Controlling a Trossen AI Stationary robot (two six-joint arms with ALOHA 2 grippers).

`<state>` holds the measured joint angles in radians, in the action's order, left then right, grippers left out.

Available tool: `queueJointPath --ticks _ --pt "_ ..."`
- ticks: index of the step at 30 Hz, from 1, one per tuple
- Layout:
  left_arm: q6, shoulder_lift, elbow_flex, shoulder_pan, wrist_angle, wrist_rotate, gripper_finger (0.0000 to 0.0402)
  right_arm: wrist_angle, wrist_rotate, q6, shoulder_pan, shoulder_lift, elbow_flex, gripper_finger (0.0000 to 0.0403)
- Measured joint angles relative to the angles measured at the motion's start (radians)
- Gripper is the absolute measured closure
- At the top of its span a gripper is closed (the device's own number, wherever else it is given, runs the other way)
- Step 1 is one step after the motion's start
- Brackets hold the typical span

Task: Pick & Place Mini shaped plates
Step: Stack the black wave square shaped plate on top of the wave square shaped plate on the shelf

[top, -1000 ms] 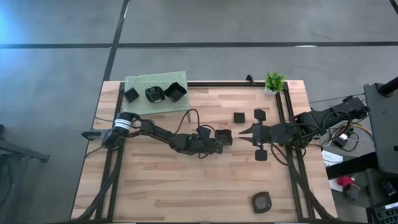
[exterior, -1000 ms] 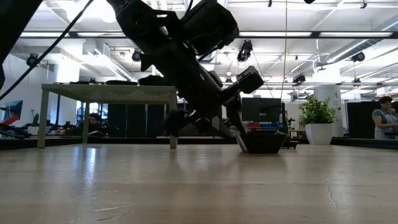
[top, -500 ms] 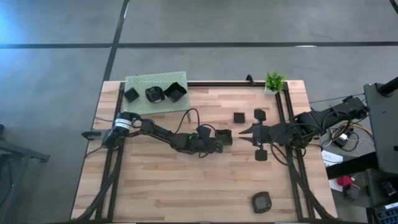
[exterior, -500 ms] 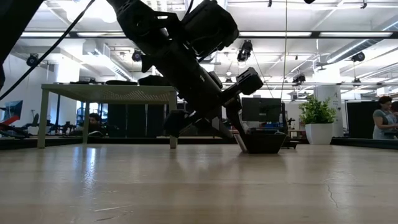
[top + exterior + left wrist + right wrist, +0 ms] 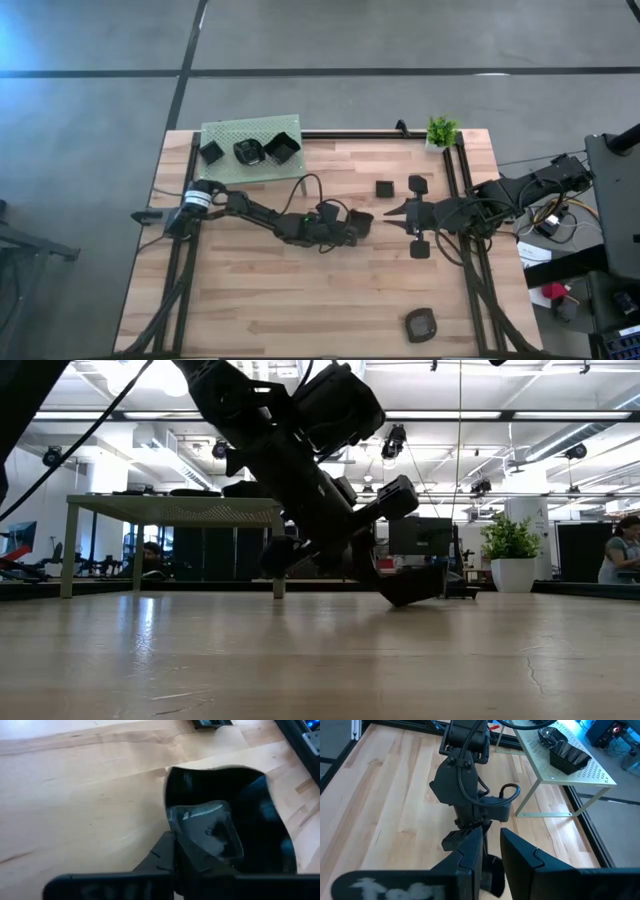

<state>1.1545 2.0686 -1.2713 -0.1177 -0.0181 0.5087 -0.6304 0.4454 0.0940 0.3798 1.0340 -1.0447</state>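
Observation:
A small black mini plate [image 5: 361,217] sits mid-table with my left gripper [image 5: 350,223] shut on it; the low view shows the plate [image 5: 418,584] tilted. My right gripper [image 5: 386,212] hovers just right of it, pointing left, its fingers [image 5: 470,851] a little apart with nothing between them. Three more mini plates [image 5: 247,152] rest on the green perforated platform [image 5: 225,135] at the far left. Another lies flat on the wood farther back. My left gripper pinches the plate's wall [image 5: 168,812] on the side toward the table's left, one dark finger inside the dish and the other outside. The fingers slant down from the left. The plate is tipped, its right side [image 5: 442,575] raised.
A round-cornered plate [image 5: 421,324] lies near the front right edge. A small potted plant [image 5: 441,131] stands at the far right corner. Black rails [image 5: 470,260] run along the table's sides. A person [image 5: 617,555] shows in the room behind the table.
My left gripper has shut on the plate's wall without shifting place. The plate, which lay flat on the wood, has tipped: its right side has risen while the gripped left side has stayed low.

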Motion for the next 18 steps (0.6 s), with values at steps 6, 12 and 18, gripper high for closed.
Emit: queueJointPath --ticks 6,12,18 --pt "-0.038 -0.007 -0.001 0.000 0.003 -0.001 0.0400 0.000 0.000 0.003 0.000 0.000 0.000 0.0339" --pt "-0.101 -0.059 0.000 -0.002 0.019 -0.003 0.0401 -0.001 0.000 0.003 0.000 0.000 0.000 0.0339" --pt "-0.159 -0.135 0.000 -0.003 0.059 0.011 0.0401 -0.001 0.000 0.003 0.000 0.000 0.000 0.0339"
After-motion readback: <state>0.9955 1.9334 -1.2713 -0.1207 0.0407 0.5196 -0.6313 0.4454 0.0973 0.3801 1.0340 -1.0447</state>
